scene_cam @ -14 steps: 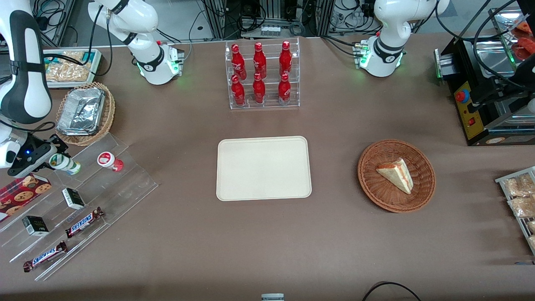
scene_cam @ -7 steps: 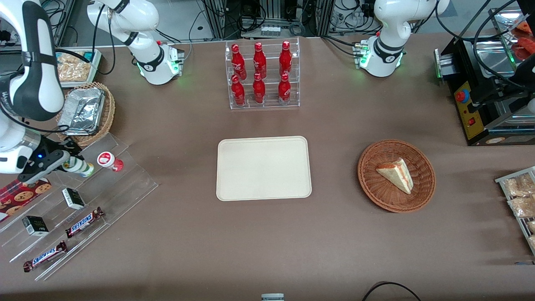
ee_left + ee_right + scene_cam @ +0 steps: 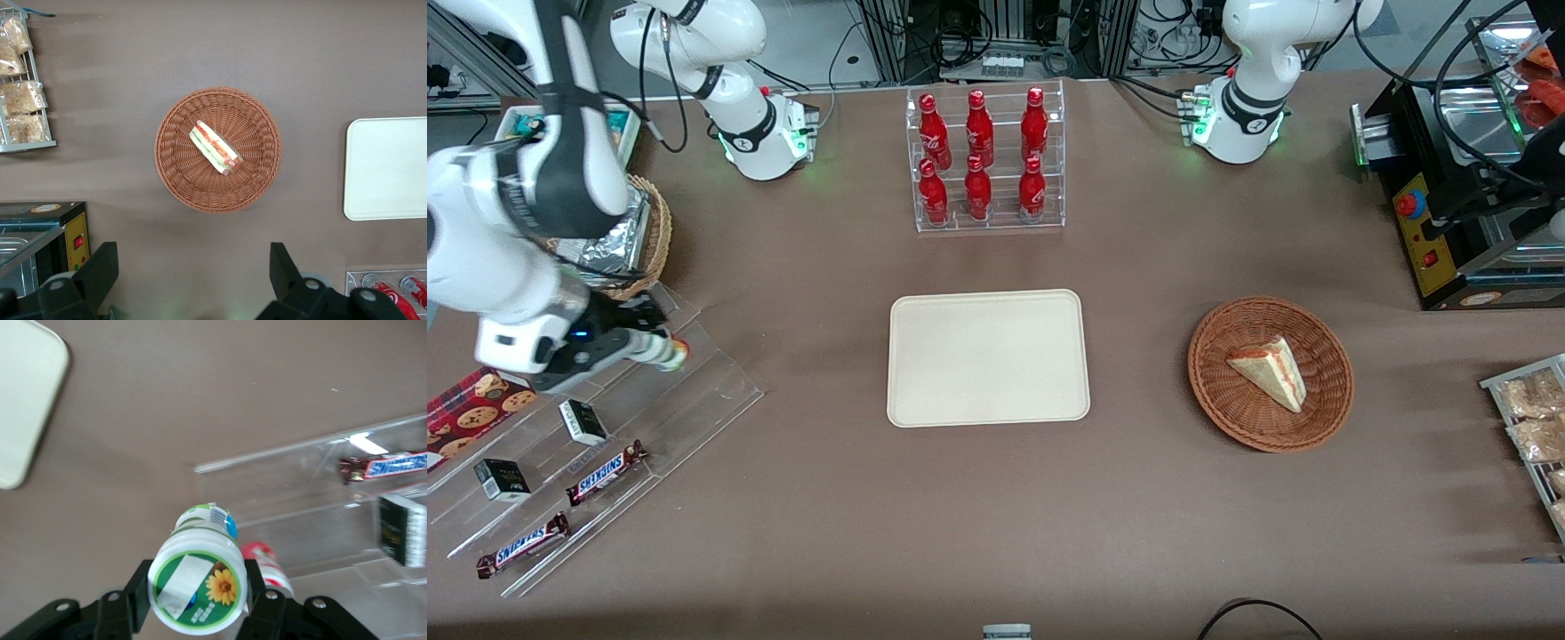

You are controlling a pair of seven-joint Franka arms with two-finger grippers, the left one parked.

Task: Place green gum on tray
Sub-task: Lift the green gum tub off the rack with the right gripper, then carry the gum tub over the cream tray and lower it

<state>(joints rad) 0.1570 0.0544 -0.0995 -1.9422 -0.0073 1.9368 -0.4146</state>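
Observation:
My right gripper point(image 3: 639, 343) is shut on the green gum point(image 3: 655, 349) and holds it lifted over the clear stepped stand point(image 3: 694, 391). In the right wrist view the gum's white lid with its green flower label point(image 3: 195, 590) sits between the two black fingers point(image 3: 137, 597). The red gum point(image 3: 265, 561) stands just beneath it on the stand; in the front view only its red body point(image 3: 681, 355) shows. The cream tray point(image 3: 987, 357) lies flat at mid-table, well apart from the gripper toward the parked arm's end. Its rounded corner shows in the right wrist view point(image 3: 27, 400).
The stand holds Snickers bars point(image 3: 605, 471) point(image 3: 387, 465) and small black boxes point(image 3: 583, 421) point(image 3: 403, 530). A wicker basket with foil tray point(image 3: 640, 236) sits by my arm. A rack of red bottles point(image 3: 985, 160) stands farther back. A sandwich basket point(image 3: 1270, 373) lies toward the parked arm's end.
My gripper has carried the green gum off its spot on the stand toward the tray. It now hangs over the red gum and hides that gum's lid.

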